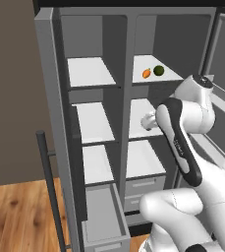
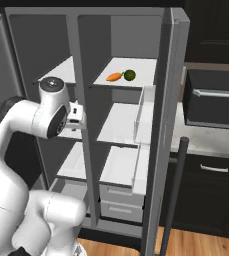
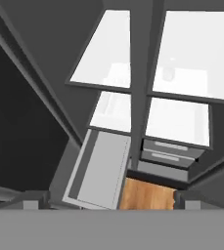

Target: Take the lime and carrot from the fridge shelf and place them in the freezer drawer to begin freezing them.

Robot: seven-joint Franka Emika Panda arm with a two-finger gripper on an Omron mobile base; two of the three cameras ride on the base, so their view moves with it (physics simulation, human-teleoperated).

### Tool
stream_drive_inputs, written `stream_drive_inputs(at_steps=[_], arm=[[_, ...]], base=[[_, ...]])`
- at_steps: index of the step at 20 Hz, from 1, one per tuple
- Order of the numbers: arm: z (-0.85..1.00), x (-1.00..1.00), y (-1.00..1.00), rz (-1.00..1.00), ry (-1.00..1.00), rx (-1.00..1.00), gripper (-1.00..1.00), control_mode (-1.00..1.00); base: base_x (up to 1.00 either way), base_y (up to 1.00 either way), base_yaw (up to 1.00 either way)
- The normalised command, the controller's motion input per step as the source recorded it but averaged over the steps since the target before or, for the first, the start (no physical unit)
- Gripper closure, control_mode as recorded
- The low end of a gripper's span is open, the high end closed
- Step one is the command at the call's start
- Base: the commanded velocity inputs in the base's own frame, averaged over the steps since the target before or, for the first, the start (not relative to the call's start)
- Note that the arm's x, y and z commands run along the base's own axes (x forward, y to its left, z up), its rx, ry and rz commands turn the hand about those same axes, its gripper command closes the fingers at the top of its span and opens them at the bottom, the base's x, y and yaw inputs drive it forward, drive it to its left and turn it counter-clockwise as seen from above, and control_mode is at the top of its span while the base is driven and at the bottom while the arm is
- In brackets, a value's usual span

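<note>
Orange and dark green sit side by side on the fridge shelf (image 1: 153, 75) in your left base view: the carrot (image 1: 146, 74) lies just left of the lime (image 1: 158, 70), the two close together near the middle of that topmost right-hand panel. Below and left, the freezer drawer (image 1: 103, 216) is pulled out from the bottom of the left column, its deep grey box open to the top. You can see the white arm (image 1: 182, 142) rising from the lower right and bending in front of the right column's middle shelves; the gripper itself shows just left of the wrist here.

In your right base view, the carrot (image 2: 114, 76) points its tapered end to the left, and the lime (image 2: 129, 75) rests just to its right, both on the fridge shelf (image 2: 131, 67). The arm's wrist hangs to the left of the centre divider, well below that shelf and apart from both items. Two shallow pale drawers (image 2: 118, 202) stack at the foot of the right column.

In your hand view, the gripper (image 3: 106, 202) has its two dark fingertips (image 3: 30, 201) spread wide apart at the bottom edge, released, with nothing between them. You are looking down the columns: white shelves above, the freezer drawer (image 3: 99, 171) open beneath, and a patch of wooden floor (image 3: 145, 195) beside it.
</note>
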Motion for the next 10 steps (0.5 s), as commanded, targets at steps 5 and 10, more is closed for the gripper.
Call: stream_drive_inputs(at_steps=[5, 10], arm=[[-0.18, 0.00, 1.00, 0.15, 0.03, 0.01, -1.00, -1.00], [-0.05, 0.00, 0.97, 0.12, 0.03, 0.01, -1.00, -1.00]], base=[[0.00, 0.00, 0.00], [0.00, 0.00, 0.00]])
